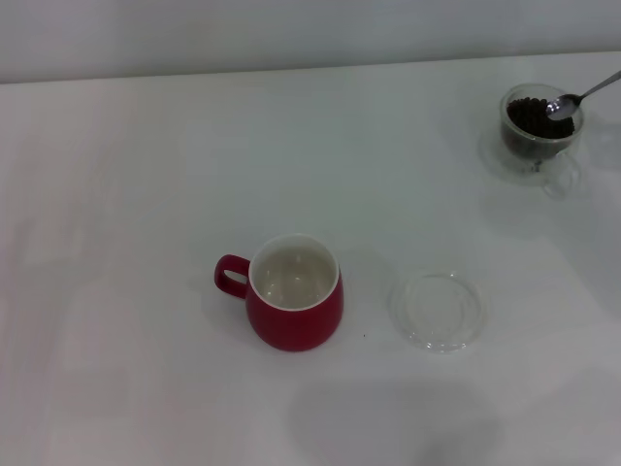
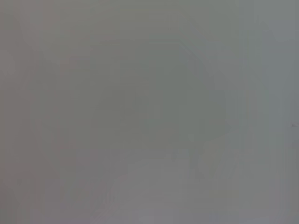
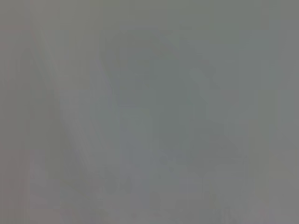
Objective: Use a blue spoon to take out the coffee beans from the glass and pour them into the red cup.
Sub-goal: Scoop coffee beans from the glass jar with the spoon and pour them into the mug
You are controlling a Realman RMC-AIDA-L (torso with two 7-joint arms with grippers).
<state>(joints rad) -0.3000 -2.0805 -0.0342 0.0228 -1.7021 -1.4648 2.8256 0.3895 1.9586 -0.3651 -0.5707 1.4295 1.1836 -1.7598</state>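
Spoon (image 1: 580, 97) held over the glass (image 1: 539, 126), far right of the table (image 1: 146, 194); no gripper in your head view.

Your spoon's metal bowl is held over the beans (image 1: 532, 116) in the glass, its neck running up and off the right edge, so the handle is out of sight. The beans fill the glass as a dark heap. The red cup (image 1: 291, 296) stands upright near the middle, well apart from the glass, handle pointing left, white inside bare. A clear saucer (image 1: 437, 311) lies just beside it on the right. Both wrist views give you only grey blur, so you cannot tell how either arm's jaws stand.
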